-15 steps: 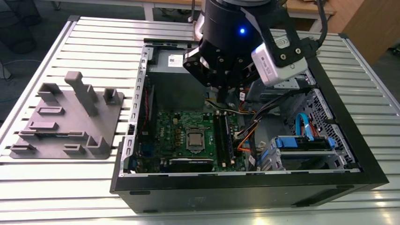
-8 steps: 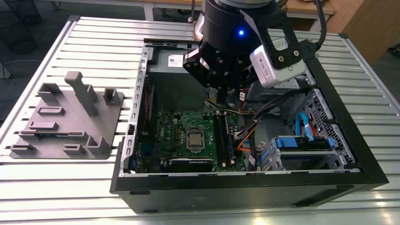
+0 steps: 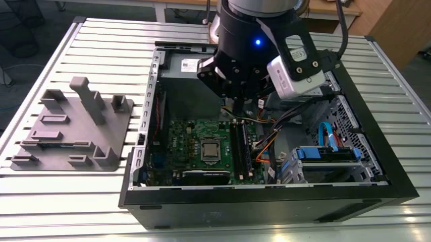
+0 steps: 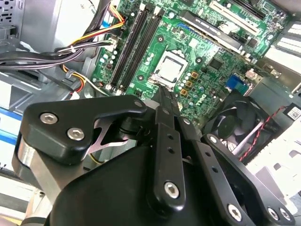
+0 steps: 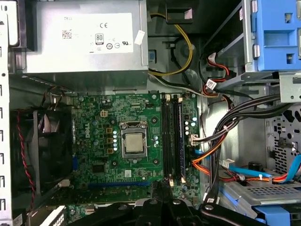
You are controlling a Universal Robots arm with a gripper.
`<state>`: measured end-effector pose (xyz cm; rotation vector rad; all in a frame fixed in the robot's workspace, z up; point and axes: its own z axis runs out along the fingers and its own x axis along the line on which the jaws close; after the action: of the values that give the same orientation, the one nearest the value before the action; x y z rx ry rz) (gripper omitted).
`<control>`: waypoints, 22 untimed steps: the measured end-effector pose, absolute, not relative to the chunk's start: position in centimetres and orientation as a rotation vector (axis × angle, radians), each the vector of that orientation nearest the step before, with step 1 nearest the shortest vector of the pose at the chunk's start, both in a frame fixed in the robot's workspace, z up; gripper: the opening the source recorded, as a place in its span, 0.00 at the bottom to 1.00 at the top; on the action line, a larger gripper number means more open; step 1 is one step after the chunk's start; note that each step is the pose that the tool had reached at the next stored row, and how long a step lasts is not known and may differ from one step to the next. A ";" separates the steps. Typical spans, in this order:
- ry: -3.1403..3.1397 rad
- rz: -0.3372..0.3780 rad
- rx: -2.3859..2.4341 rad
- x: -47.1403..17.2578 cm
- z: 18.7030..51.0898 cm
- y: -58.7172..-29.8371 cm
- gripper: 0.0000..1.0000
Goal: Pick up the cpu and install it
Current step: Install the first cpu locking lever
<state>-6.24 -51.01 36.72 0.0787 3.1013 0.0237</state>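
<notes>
The cpu (image 3: pixel 210 149) is a small square chip with a silvery top, lying flat in the socket at the middle of the green motherboard (image 3: pixel 178 133) inside the open computer case. It also shows in both wrist views, as the cpu (image 4: pixel 170 67) and the cpu (image 5: pixel 134 143). My gripper (image 4: pixel 165 94) hangs above the board, apart from the chip and toward the case's rear wall. Its black fingertips (image 5: pixel 160 187) stand together with nothing between them. In the exterior view the gripper shows below the arm's black wrist (image 3: pixel 256 45).
A grey plastic fixture (image 3: pixel 74 126) lies on the slatted table at the exterior view's left. Inside the case are two black memory sticks (image 5: pixel 172 136), a fan (image 5: pixel 47 150), a silver power supply (image 5: pixel 84 37), bundled cables (image 5: pixel 225 141) and a blue drive bay (image 3: pixel 326 154).
</notes>
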 end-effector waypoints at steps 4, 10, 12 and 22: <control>3.101 0.023 0.087 -6.3 36.0 -50.8 0.11; 3.100 0.023 0.104 -6.2 35.1 -49.8 0.11; 3.100 0.022 0.115 -6.2 34.7 -49.8 0.11; 3.098 0.019 0.157 -6.3 33.2 -49.8 0.11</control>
<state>-6.25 -49.78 33.25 0.1575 3.0982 0.0191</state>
